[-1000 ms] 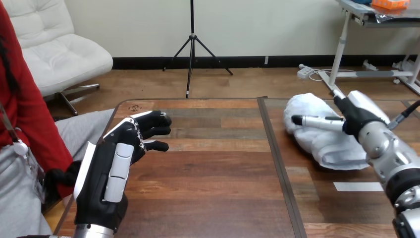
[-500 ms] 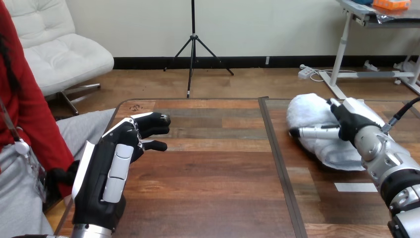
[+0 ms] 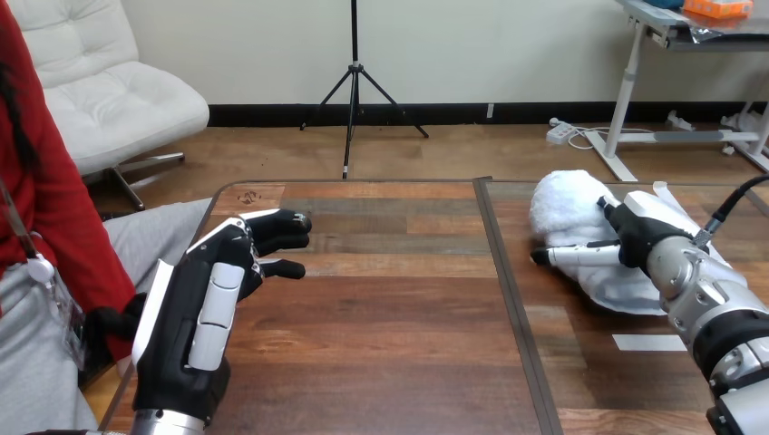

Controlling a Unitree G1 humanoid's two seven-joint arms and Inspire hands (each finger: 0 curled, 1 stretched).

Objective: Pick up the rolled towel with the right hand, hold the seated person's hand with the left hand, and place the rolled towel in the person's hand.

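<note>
The white rolled towel (image 3: 573,210) lies on the table's right part. My right hand (image 3: 639,237) rests on its near right side, with the towel bulging out to the hand's left and far side. My left hand (image 3: 204,313) stands on edge near the table's left edge, its fingers loosely bent toward the right and nothing in it. The person's hand (image 3: 107,324), in a dark covering, shows just left of my left hand. It is partly hidden, and I cannot tell whether the two touch.
The wooden table (image 3: 390,326) has a dark seam (image 3: 508,299) running front to back between my hands. A strip of white tape (image 3: 650,342) is on the table in front of the towel. The person sits at the left.
My right hand has drawn lower and nearer along the towel, and the towel has bunched up slightly. My left hand and the person's hand have stayed put.
</note>
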